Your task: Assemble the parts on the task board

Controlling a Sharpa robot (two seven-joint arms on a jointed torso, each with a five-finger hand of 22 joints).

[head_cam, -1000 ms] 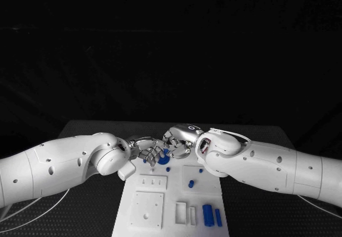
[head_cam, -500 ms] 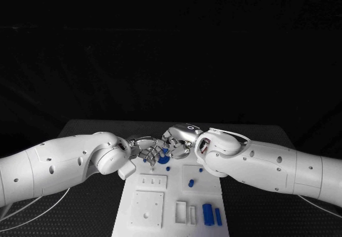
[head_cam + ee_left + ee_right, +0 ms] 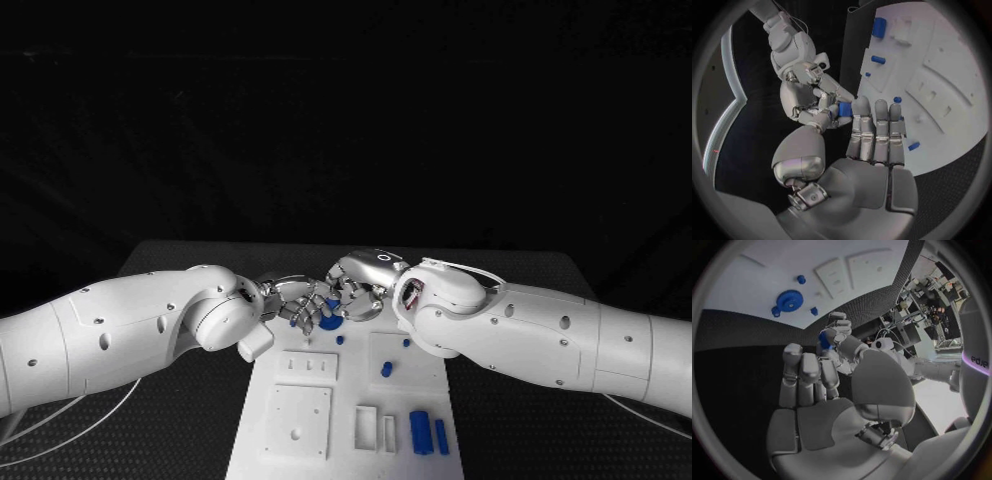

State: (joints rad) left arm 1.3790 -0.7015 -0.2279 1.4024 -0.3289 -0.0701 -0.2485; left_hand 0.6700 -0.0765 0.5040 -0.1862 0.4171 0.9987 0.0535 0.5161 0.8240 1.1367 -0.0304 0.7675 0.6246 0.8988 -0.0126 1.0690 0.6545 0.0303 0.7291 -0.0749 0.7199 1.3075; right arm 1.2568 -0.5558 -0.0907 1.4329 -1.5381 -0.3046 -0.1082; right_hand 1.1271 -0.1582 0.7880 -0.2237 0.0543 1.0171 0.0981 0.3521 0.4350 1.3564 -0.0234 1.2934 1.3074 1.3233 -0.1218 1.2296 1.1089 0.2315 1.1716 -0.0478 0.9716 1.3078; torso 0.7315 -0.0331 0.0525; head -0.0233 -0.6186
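Two white arms meet over the far end of a white board (image 3: pixel 346 420) lying on a black worktop (image 3: pixel 188 420). The left robot hand (image 3: pixel 296 300) and the right robot hand (image 3: pixel 361 288) are nearly touching there, fingertips facing each other.

Between them sits one small blue part (image 3: pixel 845 109). From the left wrist camera it is pinched in the right robot hand's fingertips, just beyond the left robot hand's own fingers (image 3: pixel 876 127), which are straight and held side by side with the thumb apart. From the right wrist camera the left robot hand's fingertips are near the same part as well — whether they are also touching it, and which hand carries the weight, cannot be told. The right robot hand's remaining fingers are half curled.

The part lies above the board's far edge, close to a blue gear (image 3: pixel 330 323) resting on the board. Its long axis is too small to judge. The right robot hand has its fingertips on it; the left robot hand's are right by it, and whether they hold it too is unclear.

Other blue parts lie lower on the board, among them a cluster near the bottom right (image 3: pixel 423 434).

Against the frames of half a second and a second ago, nothing has visibly moved — arms, robot hands and parts hold the same places.
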